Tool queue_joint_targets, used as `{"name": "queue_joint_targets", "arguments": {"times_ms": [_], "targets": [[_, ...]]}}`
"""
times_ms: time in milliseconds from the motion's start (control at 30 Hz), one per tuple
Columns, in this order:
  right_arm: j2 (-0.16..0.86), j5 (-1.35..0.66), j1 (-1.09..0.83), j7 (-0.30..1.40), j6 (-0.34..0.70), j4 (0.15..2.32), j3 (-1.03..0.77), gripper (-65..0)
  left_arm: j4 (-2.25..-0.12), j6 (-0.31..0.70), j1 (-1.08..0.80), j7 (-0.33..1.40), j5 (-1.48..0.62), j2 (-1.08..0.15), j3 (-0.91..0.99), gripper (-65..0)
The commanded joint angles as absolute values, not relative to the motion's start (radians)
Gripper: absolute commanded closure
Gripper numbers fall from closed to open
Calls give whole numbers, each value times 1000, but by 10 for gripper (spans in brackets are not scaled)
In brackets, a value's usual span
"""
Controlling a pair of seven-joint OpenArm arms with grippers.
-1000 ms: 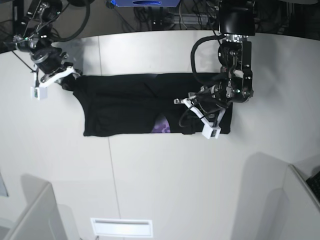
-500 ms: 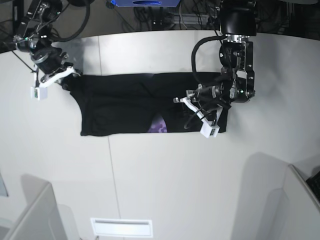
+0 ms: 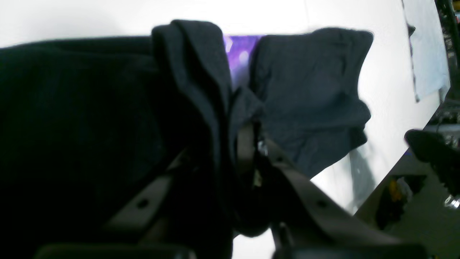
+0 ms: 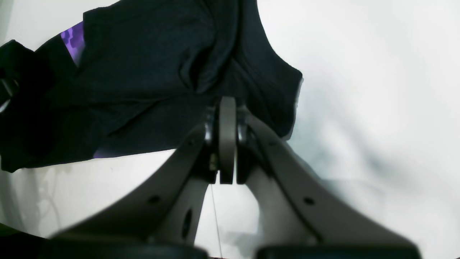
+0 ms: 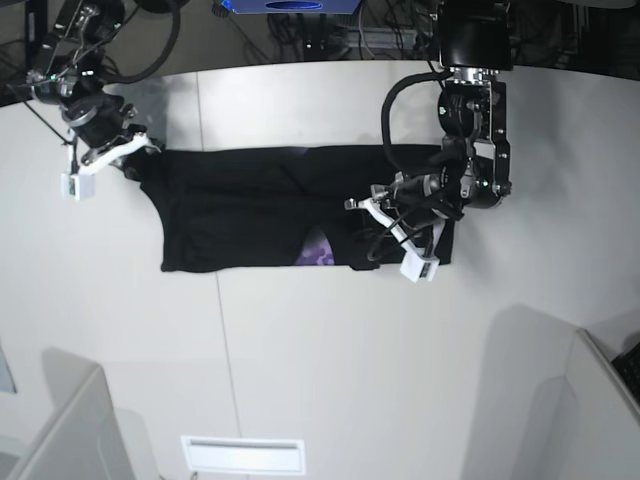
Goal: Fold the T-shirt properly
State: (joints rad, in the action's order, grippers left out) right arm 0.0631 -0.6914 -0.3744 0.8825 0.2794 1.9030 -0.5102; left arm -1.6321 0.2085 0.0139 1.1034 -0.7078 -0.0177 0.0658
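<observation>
- Base view: the T-shirt (image 5: 250, 205) lies spread as a long black band across the white table (image 5: 330, 360), stretched between the two arms.
- A purple patch of print (image 5: 320, 251) peeks out at the shirt's lower edge, near the middle.
- The right gripper (image 5: 100, 160) sits at the shirt's end on this view's left side; the left gripper (image 5: 395, 232) sits over the shirt's other end.
- Right wrist view: the right gripper (image 4: 227, 118) has its fingers pressed together at the tips, right at the edge of the black cloth (image 4: 151, 72); it seems to pinch the shirt's edge, though the pinched bit itself is hard to make out.
- Purple print (image 4: 72, 39) shows at the upper left of that view, and bare table (image 4: 377, 90) lies to the right of the cloth.
- Left wrist view: the left gripper (image 3: 240, 144) is clamped on a bunched fold of the shirt (image 3: 194, 72), which rises as a ridge above the fingers.
- Behind the ridge a strip of purple print (image 3: 235, 57) shows, with a sleeve-like flap (image 3: 309, 90) lying flat on the table beyond it.
- The right arm's white camera mount shows at the far right edge of that view, well apart from the shirt.
</observation>
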Motion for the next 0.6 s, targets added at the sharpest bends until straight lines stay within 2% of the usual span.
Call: {"name": "queue_joint_targets", "arguments": {"times_ms": [0, 400, 567], "targets": [[73, -702, -369, 863, 283, 1916, -512, 0, -1649, 214, 31, 1087, -733, 2, 65, 0], [74, -702, -358, 863, 283, 1913, -509, 0, -1567, 214, 76, 1087, -728, 62, 51, 0], [114, -602, -223, 860, 283, 1718, -466, 0, -1564, 214, 77, 1087, -728, 62, 53, 0]]}}
